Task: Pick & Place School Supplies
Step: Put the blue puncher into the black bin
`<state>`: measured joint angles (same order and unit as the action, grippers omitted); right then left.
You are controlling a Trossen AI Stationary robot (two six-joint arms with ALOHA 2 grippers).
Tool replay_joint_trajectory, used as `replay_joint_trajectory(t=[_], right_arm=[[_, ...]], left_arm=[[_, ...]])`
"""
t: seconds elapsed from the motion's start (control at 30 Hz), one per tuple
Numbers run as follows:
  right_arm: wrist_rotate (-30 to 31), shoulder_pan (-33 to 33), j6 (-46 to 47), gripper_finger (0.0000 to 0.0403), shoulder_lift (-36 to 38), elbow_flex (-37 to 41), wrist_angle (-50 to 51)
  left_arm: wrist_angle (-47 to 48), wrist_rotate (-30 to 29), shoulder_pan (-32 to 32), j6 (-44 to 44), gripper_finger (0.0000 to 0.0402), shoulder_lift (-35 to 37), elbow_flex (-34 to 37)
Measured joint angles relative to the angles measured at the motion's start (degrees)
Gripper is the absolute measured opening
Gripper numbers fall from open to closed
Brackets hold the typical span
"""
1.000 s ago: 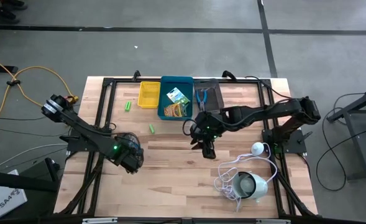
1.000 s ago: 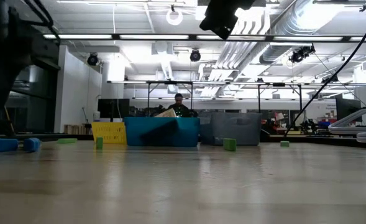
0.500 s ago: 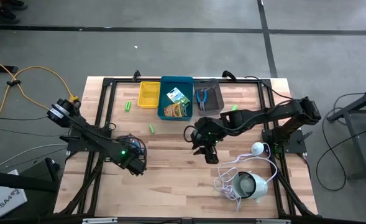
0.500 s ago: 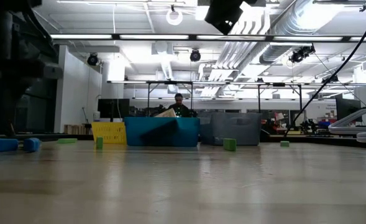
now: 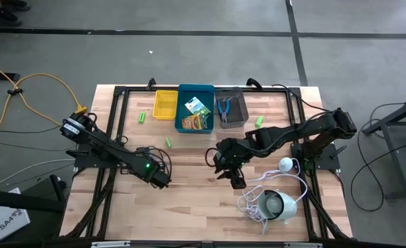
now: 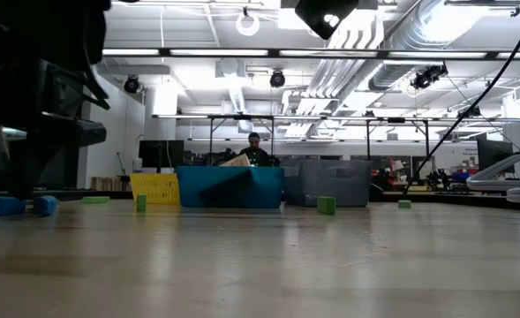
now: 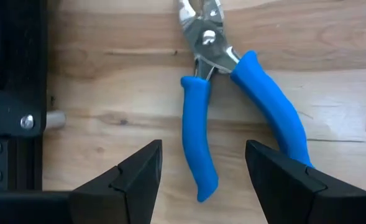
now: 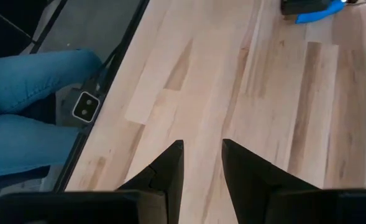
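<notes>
On the table seen from above, the left gripper sits low near the front left; the right gripper hangs mid-table near the white device. Crayon boxes lie in the blue bin; blue-handled pliers lie in the grey bin.

Left wrist view: jaws released, wide apart, over a second blue-handled tool lying on the wood, untouched.

Right wrist view: fingers slightly parted, grasping nothing.
</notes>
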<state>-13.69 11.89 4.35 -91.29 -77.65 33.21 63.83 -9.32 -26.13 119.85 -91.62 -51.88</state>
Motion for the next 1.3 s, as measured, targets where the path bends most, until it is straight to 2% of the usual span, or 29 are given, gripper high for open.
replay_joint_trajectory(t=[0.17,0.57,0.93,1.3], right_arm=[[0.0,2.0,0.5,0.01,0.0,0.0,0.1],[0.2,7.3,0.5,0.01,0.0,0.0,1.4],[0.2,8.9,0.5,0.01,0.0,0.0,1.4],[0.2,8.9,0.6,0.01,0.0,0.0,1.4]], left_arm=[[0.0,-0.1,2.2,-2.4,0.0223,0.0,0.6],[-7.0,2.4,2.9,1.3,0.0219,0.1,5.0],[-7.2,2.7,2.9,1.7,0.0143,0.0,5.1],[-6.8,2.8,2.9,1.7,0.0136,0.0,5.1]])
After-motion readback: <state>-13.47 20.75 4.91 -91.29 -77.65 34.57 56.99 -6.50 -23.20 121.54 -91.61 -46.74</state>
